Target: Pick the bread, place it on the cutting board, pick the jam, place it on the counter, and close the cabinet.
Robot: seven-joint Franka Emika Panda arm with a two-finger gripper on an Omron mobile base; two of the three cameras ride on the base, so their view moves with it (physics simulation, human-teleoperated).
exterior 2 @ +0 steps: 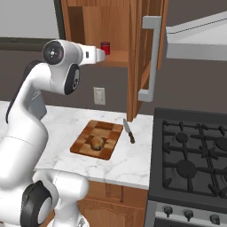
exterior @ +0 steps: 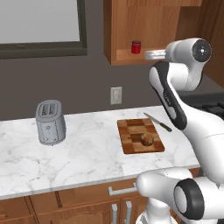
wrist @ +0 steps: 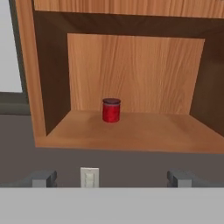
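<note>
Jam (exterior: 136, 47) sits upright on the open cabinet's (exterior: 144, 30) shelf in your left base view, with the arm's wrist raised level with it; the bread (exterior: 147, 139) rests on the cutting board (exterior: 131, 140), a knife (exterior: 157, 122) just beside it on the counter (exterior: 87, 153), a toaster (exterior: 50, 122) well apart. Your right base view shows the cabinet door swung open. Your hand view faces the jar, apart from it, fingers (wrist: 43, 178) spread wide, empty.
</note>
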